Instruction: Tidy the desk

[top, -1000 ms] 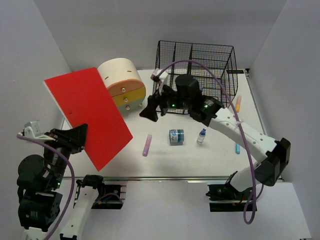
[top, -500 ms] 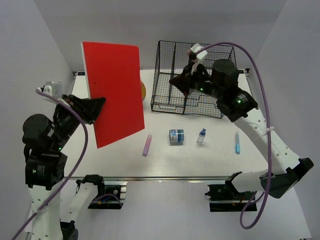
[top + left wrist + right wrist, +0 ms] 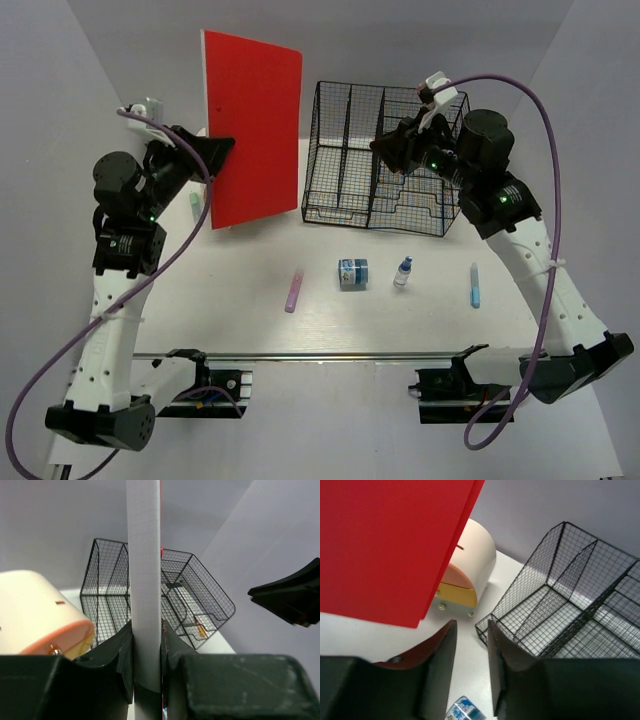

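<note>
As I judge it, the desk is not yet in order. Over its far left part the left gripper is clamped on one edge of a red board and holds it upright in the air. In the left wrist view the fingers press on both sides of its pale edge. Behind the board stands the cream drawer box, hidden from the top camera. Toward the front edge four loose things lie in a row, well apart: a pink pen, a small blue-and-white jar, a small bottle and, nearer the right edge, a blue pen. The black wire basket stands at the far edge, right of centre. The right gripper hovers over it with jaws a little apart and nothing between them. A small orange thing seems to lie just right of the basket, maybe a pen, but it is too small to be sure. So the board must find its place and the four small things wait. Compared with half a second ago, the board is higher, more upright and closer to the far edge and the basket. The right gripper has gone further right above the basket, and the loose things did not move.
</note>
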Available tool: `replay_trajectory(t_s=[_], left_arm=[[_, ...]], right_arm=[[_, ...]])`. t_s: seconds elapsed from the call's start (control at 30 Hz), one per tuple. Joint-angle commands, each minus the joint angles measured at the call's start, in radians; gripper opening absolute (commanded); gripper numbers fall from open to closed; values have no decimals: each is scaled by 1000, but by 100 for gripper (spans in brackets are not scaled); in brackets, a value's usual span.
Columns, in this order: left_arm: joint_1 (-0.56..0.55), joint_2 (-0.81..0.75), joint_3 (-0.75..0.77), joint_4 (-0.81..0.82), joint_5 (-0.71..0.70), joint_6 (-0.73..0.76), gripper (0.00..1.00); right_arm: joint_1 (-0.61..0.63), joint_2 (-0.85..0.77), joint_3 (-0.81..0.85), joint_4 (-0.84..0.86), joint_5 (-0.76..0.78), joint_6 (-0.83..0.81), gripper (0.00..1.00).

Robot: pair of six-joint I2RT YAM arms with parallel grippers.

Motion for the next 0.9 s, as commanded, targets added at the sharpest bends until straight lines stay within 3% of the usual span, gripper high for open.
replay_trajectory(t_s=[0.0, 0.07, 0.17, 0.43, 0.87], left_arm=[[-16, 24, 64, 176, 25, 72, 0], [-16, 59, 56, 207, 33, 90, 0], [-27, 114, 32, 345, 30, 106, 0], [-150, 292, 113, 430, -24, 204, 0], [-318, 502, 145, 608, -442, 463, 0]], right_arm=[[-28, -2, -10, 51, -36, -22, 40], [-34, -7, -10, 48, -46, -24, 51], [-51, -18, -18, 48, -57, -13, 52], [-98, -11, -42, 54, -71, -7, 53], [-158, 12, -58, 62, -99, 16, 53]])
